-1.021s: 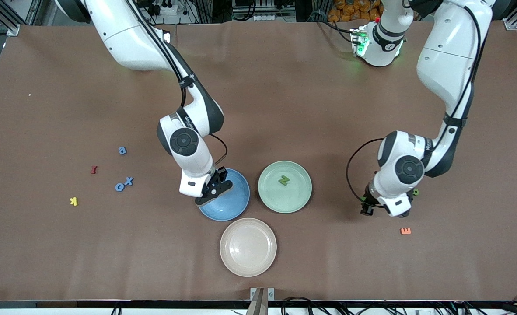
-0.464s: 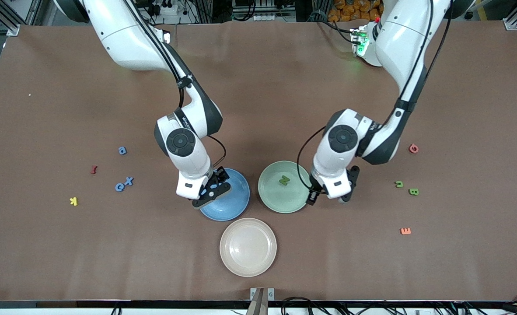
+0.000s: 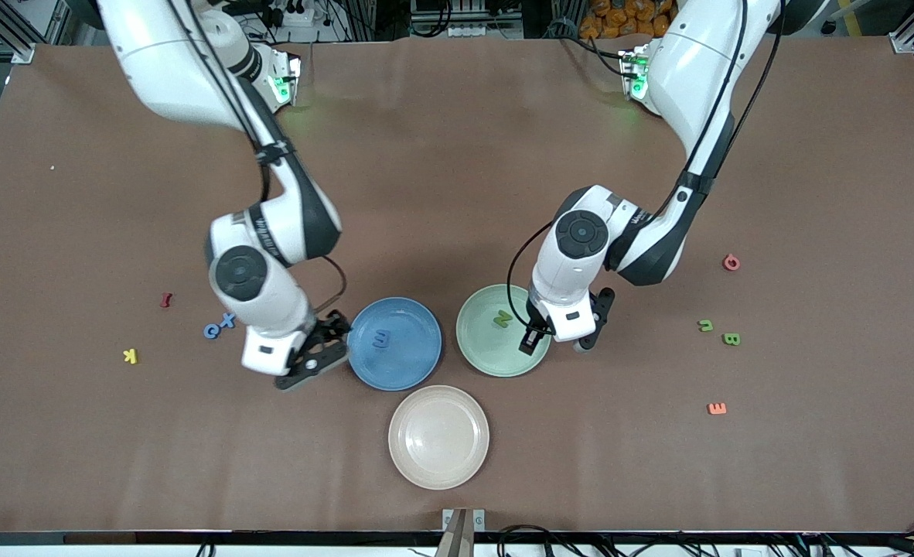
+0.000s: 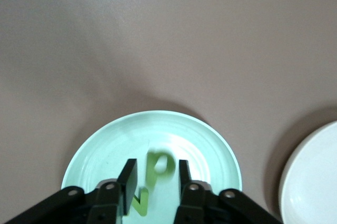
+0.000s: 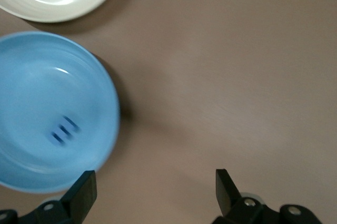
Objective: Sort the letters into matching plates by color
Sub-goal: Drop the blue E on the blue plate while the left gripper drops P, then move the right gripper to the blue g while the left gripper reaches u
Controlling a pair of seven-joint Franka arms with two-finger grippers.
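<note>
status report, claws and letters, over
Right claw open, over table beside blue plate. Left claw over green plate, green P at its tip. Blue letter in blue plate, N in green. Nothing in the way.

Right wrist view: blue letter (image 5: pixel 63 129) in blue plate (image 5: pixel 31 76) is motion-blurred; its shape cannot be read. Left wrist view: cream plate (image 4: pixel 316 176) is cut off at the frame edge; green N (image 4: pixel 138 204) is partly hidden.
</note>
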